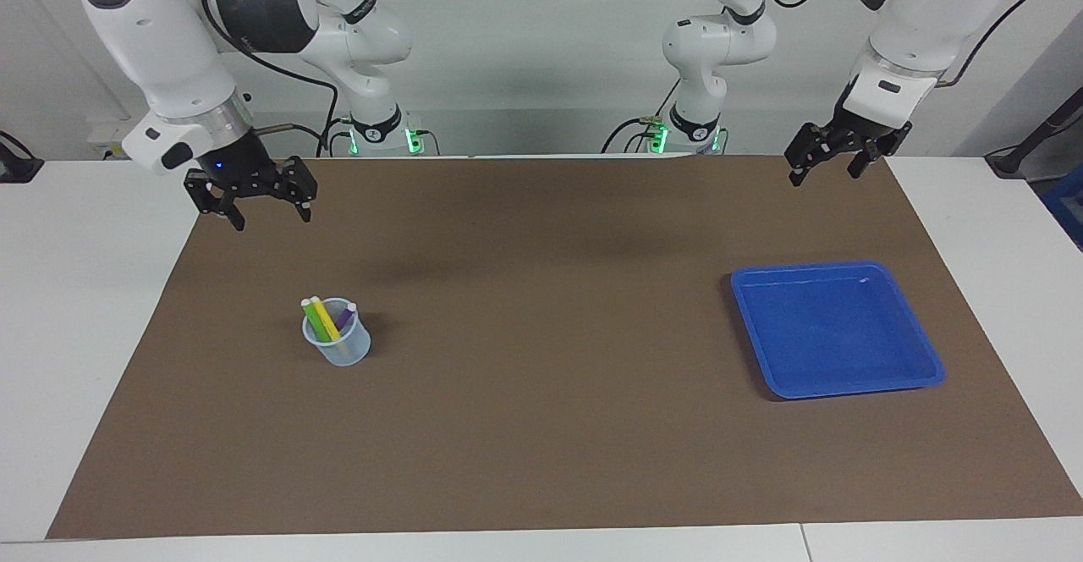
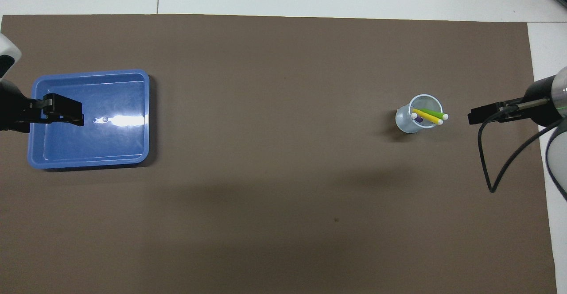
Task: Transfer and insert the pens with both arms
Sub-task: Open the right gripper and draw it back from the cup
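Note:
Three pens stand tilted in a clear cup (image 1: 338, 344) (image 2: 409, 121) on the brown mat: a green pen (image 1: 313, 318) (image 2: 432, 113), a yellow pen (image 1: 326, 322) (image 2: 425, 117) and a purple pen (image 1: 345, 316) (image 2: 418, 119), pale caps up. My right gripper (image 1: 271, 221) (image 2: 471, 119) hangs open and empty, high over the mat toward the right arm's end, well clear of the cup. My left gripper (image 1: 823, 176) (image 2: 75, 116) waits open and empty, raised over the mat at the left arm's end.
A blue tray (image 1: 833, 329) (image 2: 88, 145) lies on the mat toward the left arm's end, with nothing in it. The brown mat (image 1: 541, 427) covers most of the white table. A black cable (image 2: 487, 170) loops down from the right arm.

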Robot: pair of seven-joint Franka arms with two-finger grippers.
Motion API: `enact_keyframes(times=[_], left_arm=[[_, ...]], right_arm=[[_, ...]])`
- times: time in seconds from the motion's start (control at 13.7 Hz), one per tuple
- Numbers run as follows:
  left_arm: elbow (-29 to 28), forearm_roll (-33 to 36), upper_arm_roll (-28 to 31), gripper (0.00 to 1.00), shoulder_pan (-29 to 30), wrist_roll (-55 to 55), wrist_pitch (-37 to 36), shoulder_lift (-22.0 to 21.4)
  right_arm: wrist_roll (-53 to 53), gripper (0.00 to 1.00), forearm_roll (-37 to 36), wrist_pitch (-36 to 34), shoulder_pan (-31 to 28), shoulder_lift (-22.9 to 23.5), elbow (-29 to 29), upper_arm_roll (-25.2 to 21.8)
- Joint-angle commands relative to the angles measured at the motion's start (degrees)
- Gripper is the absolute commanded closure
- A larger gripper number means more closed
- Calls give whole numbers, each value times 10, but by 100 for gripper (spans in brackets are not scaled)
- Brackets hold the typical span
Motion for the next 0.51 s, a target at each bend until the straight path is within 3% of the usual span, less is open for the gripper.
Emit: enact_keyframes(times=[0.0, 0.44], left_arm=[[-4, 6, 5, 0, -7, 9, -2, -7], [-4, 5, 4, 0, -7, 9, -3, -7]], right_arm=[[7, 0, -9, -13, -5, -5, 1, 7], [6, 0, -10, -44, -2, -11, -3, 8]])
